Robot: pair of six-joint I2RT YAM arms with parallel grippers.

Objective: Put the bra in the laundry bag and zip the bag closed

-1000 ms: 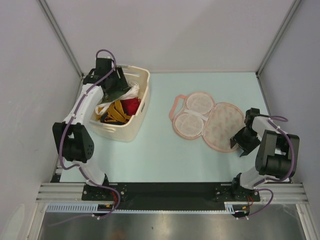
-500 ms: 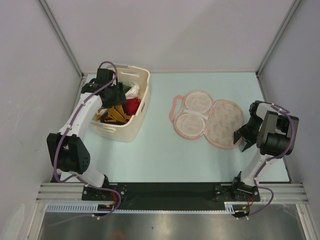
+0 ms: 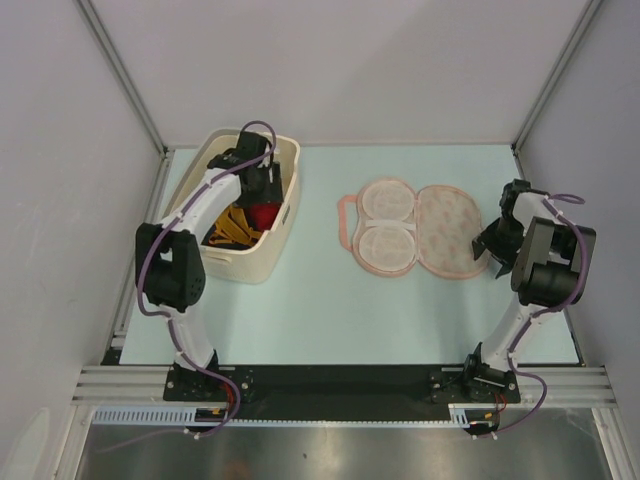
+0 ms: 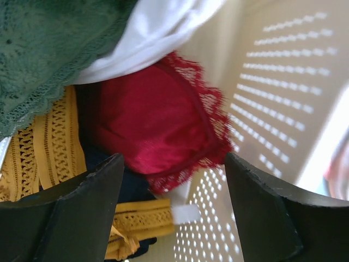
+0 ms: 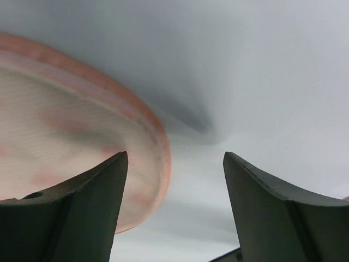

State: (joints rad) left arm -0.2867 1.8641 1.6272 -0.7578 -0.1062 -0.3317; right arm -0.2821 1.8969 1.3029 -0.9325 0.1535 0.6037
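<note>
The bra (image 4: pixel 158 120) is deep red, with a smooth cup and a scalloped lace border. It lies inside the cream basket (image 3: pixel 275 255), against the basket's perforated right wall. A white cloth (image 4: pixel 147 33) and a green lace garment (image 4: pixel 38 49) lie over its upper edge, and a yellow lace garment (image 4: pixel 49 147) is beside it, deeper in the basket.

From above, the bra (image 3: pixel 263 215) is only a small red patch under the left tool (image 3: pixel 258 185). The lace and the layering show only from the left wrist. That view shows the left tool (image 4: pixel 173 164) with jaws wide, holding nothing, hanging just over the bra.

The laundry bag (image 3: pixel 415 240), pale pink with a darker pink edging, lies spread flat on the table (image 3: pixel 320 300), well apart from the basket on its right. The right tool (image 3: pixel 495 245) is at the bag's far side from the basket. The right wrist view shows the bag's rim (image 5: pixel 65 136) close up and the right tool (image 5: pixel 174 158) wide and empty.
</note>
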